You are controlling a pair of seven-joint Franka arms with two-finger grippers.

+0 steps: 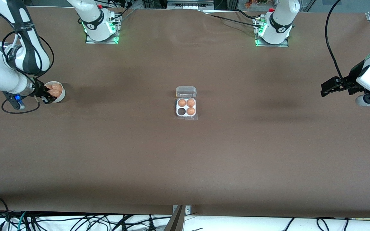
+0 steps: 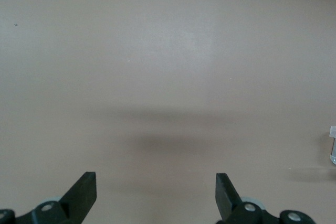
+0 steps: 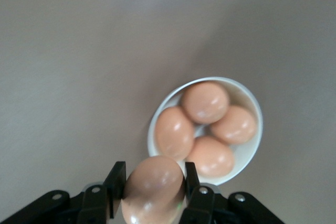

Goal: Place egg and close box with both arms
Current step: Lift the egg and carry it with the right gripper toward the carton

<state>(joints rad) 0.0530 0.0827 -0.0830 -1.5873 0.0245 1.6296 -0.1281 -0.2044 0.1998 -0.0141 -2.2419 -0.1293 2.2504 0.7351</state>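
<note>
My right gripper [image 1: 47,96] is shut on a brown egg [image 3: 153,188] and holds it just above the rim of the round white bowl [image 1: 61,95], which holds several more brown eggs [image 3: 205,102]. The box [image 1: 186,107] sits at the table's middle with its clear lid [image 1: 186,92] folded open. It holds three eggs [image 1: 190,102]; the cell nearest the front camera toward the right arm's end [image 1: 181,111] is empty. My left gripper [image 1: 326,89] is open and empty, over bare table at the left arm's end. Its fingertips [image 2: 86,184] show in the left wrist view.
The brown table [image 1: 185,154] stretches wide between bowl and box. A black cable loop [image 1: 18,110] hangs from my right wrist. The edge of the box [image 2: 333,145] shows at the rim of the left wrist view.
</note>
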